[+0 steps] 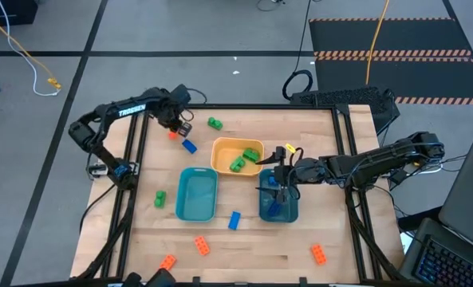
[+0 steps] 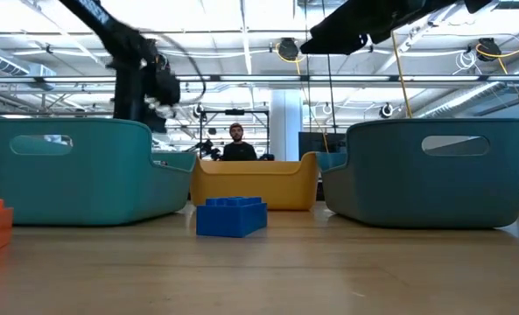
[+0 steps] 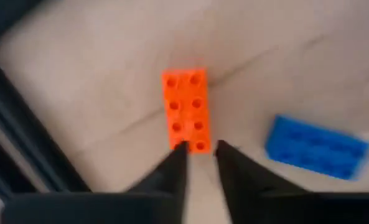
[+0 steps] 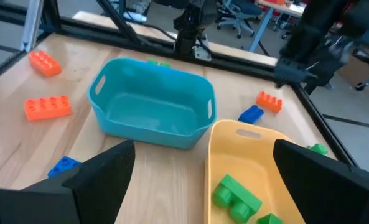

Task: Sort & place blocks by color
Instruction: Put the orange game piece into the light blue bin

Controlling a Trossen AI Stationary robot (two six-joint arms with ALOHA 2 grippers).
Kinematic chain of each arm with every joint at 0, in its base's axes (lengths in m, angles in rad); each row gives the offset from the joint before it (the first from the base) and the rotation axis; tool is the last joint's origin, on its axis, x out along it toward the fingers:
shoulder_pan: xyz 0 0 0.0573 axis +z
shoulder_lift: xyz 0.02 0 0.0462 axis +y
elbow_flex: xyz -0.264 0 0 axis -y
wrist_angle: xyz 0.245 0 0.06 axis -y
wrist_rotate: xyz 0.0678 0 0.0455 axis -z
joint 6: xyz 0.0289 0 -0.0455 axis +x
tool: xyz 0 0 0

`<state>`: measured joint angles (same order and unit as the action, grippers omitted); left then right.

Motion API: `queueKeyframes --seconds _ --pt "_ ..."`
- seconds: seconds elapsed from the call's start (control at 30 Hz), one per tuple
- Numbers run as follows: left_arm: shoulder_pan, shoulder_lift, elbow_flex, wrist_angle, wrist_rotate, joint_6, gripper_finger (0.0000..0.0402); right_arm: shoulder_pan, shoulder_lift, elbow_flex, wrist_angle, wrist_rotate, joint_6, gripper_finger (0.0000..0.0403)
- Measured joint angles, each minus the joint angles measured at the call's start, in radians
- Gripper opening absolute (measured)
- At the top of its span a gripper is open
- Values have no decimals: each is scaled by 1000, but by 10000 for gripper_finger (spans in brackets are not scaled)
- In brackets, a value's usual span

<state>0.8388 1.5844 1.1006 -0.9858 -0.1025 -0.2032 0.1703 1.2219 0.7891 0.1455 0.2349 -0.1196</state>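
In the left wrist view an orange block [image 3: 185, 111] lies flat, studs up, beside a blue block [image 3: 316, 147]. My left gripper [image 3: 201, 151] hangs over the orange block's near end at the table's back left [image 1: 172, 125]. Its fingers are nearly together and clamp nothing that I can see. Over the right teal bin [image 1: 288, 209], which holds a blue block [image 1: 273, 210], my right gripper [image 4: 204, 149] stands wide open and empty. Green blocks [image 1: 244, 158] lie in the yellow bin [image 1: 222, 151]. Loose orange [image 1: 201, 245], blue [image 1: 234, 220] and green [image 1: 159, 198] blocks lie on the table.
The left teal bin [image 1: 196, 194] holds nothing. Further orange blocks lie near the front edge [image 1: 167, 261] and front right [image 1: 318, 253]; a green one [image 1: 214, 123] lies at the back. Beyond the table sits a person [image 2: 235, 144].
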Motion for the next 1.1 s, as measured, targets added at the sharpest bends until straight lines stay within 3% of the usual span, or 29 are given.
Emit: queueKeyframes --seconds 0.07,0.2,0.4,0.6,0.77,0.93,1.1 --pt "-16 -43 58 -24 1 0 17 0 -11 0 0 2 1 377" --pt "-42 -112 138 -32 -1 -12 37 2 -39 0 -22 2 31 377" --pt "-25 -116 137 -45 -3 -33 128 2 -44 0 -123 0 101 377" --pt "-20 -15 76 -27 2 -35 246 13 -44 0 -143 0 134 377" --pt "-19 79 34 19 16 -27 307 24 -44 0 -143 0 132 377" --pt "7 160 29 22 -22 -15 322 27 -44 -2 -155 0 132 377" --pt "27 195 29 23 -17 -14 301 28 -44 -36 -159 0 134 377"
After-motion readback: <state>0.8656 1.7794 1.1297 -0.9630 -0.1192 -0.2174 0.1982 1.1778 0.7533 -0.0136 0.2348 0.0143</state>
